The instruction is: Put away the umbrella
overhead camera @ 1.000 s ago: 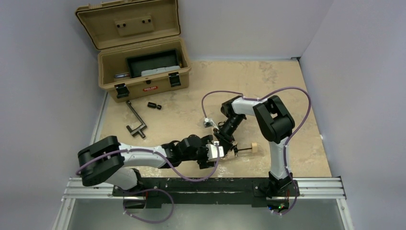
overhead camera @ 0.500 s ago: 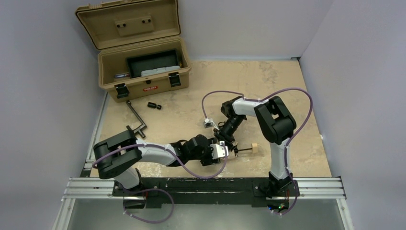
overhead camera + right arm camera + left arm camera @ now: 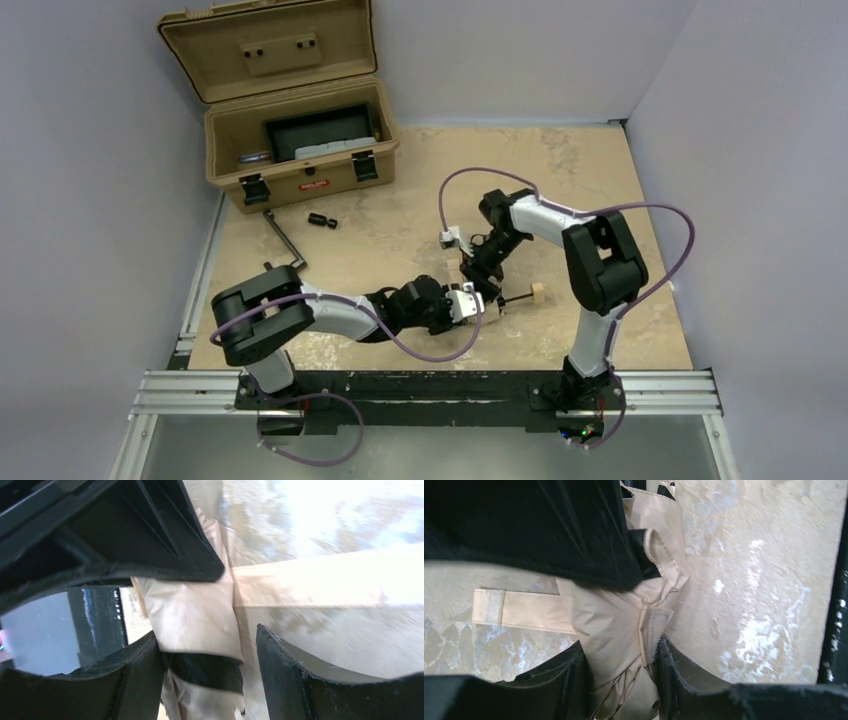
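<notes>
A mottled tan surface (image 3: 400, 230) lies between grey walls. At its far left stands an open tan case (image 3: 290, 178), and in front of it lie a dark crank-shaped tool (image 3: 285, 250) and a small black cylinder (image 3: 320, 220). Near the front centre, my left hand (image 3: 619, 660) is closed on the rolled beige umbrella (image 3: 614, 625), with fabric pressed against both fingers and its fastening strap (image 3: 519, 611) flat on the surface. My right hand (image 3: 207, 635) is open around the same bundle, with a gap at one finger. The pale wooden handle (image 3: 537, 292) sticks out to the right.
</notes>
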Controlling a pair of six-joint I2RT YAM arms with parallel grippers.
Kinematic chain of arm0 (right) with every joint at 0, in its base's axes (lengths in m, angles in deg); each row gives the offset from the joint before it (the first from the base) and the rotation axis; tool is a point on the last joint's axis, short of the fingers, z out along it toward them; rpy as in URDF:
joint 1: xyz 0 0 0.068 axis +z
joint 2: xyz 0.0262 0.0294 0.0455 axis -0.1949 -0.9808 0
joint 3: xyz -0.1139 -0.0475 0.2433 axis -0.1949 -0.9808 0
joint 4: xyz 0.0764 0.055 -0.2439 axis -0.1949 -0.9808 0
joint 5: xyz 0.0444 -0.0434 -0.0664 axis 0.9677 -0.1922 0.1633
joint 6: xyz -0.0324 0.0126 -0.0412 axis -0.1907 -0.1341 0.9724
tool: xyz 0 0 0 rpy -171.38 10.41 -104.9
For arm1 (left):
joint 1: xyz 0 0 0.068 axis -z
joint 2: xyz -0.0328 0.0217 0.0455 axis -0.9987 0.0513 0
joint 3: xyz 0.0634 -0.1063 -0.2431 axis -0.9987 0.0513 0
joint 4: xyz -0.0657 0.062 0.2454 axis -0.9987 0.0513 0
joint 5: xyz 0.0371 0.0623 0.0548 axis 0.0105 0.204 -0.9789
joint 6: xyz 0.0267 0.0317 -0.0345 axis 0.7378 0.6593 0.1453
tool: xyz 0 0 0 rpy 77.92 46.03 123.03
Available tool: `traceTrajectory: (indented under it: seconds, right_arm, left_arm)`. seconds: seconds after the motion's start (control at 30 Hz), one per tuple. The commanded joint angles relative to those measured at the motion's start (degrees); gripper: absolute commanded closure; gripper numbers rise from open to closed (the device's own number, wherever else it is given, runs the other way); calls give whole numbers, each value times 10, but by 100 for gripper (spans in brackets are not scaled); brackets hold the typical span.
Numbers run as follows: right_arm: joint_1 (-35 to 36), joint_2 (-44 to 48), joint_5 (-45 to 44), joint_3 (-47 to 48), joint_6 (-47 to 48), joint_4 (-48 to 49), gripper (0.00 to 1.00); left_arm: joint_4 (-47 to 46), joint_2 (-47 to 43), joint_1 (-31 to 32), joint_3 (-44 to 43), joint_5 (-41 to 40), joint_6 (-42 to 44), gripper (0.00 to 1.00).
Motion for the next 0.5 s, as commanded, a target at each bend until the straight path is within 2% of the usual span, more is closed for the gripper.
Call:
traceTrajectory:
  seconds: [0.0, 0.17, 0.3, 0.33, 0.4, 0.47]
  right_arm:
    - [-70, 58, -22, 49, 51, 75, 40]
    - [-134, 129, 5, 48, 123, 50, 39]
    - [-170, 215, 70, 8, 248, 31, 37]
    - [-175, 236, 85, -11, 308, 16, 33]
    - [-175, 267, 98, -64, 489, -30, 17]
    - [-175, 283, 89, -115, 622, -72, 5]
  left_arm:
    - [74, 38, -11, 9, 61, -51, 100]
    - [106, 55, -45, -9, 107, -85, 100]
    - [115, 72, -76, -18, 158, -120, 100]
    - [121, 76, -82, -22, 169, -125, 100]
    - [134, 88, -96, -32, 194, -148, 100]
    - [143, 103, -112, -41, 227, -167, 100]
